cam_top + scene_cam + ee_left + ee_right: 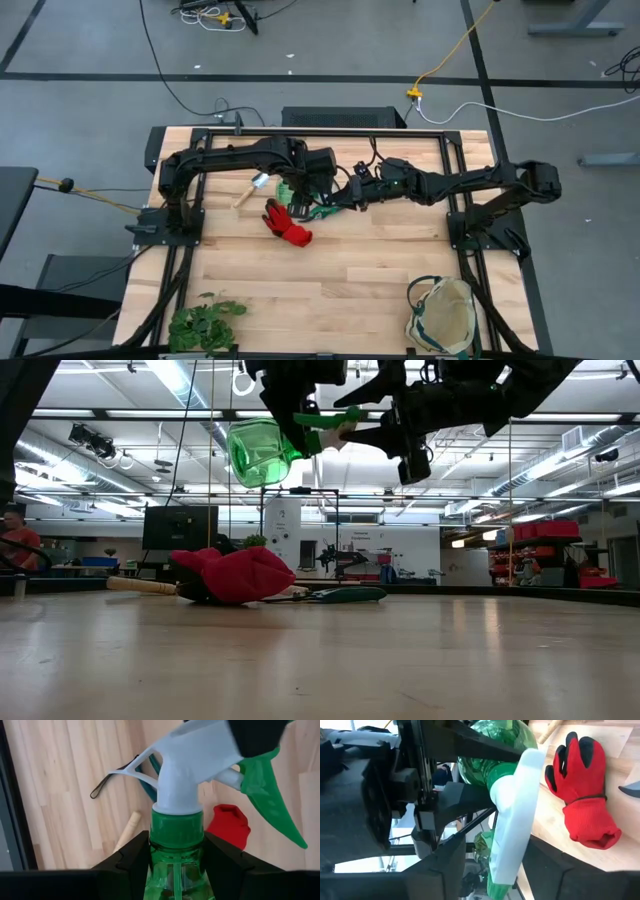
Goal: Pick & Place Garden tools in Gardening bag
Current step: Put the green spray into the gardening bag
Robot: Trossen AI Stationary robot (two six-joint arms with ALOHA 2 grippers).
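Observation:
The green spray bottle (pixel 262 452) with a white head and green trigger hangs in the air over the table's far middle, tipped on its side; it also shows in the high view (pixel 288 188). My left gripper (pixel 300 186) is shut on it, and my right gripper (pixel 346 196) is still part open around its head. Below them the red glove (pixel 288 225) lies flat on the table. A wooden-handled tool (pixel 245 192) and a dark tool with teal grips (pixel 350 595) lie beside it. The cream gardening bag (pixel 440 315) stands at the near right corner. My left gripper pinches the bottle's neck at the green screw collar (pixel 175 832) between its two fingers (pixel 127 857), which lie across the neck. The bottle is lifted clear of the table and lies tilted, its body toward the left. My right gripper has the white spray head (pixel 517 815) between its two fingers (pixel 455 860), coming level from the table's right side. The fingers are not yet closed on the head's two flat sides. The green trigger (pixel 270 805) sticks out past them. The bottle is clear of the table.
A leafy green plant bunch (pixel 205 322) lies at the near left corner. The dark frame rails (pixel 300 130) run along the table's far edge and sides. Bare wood (pixel 340 280) lies between the glove and the bag.

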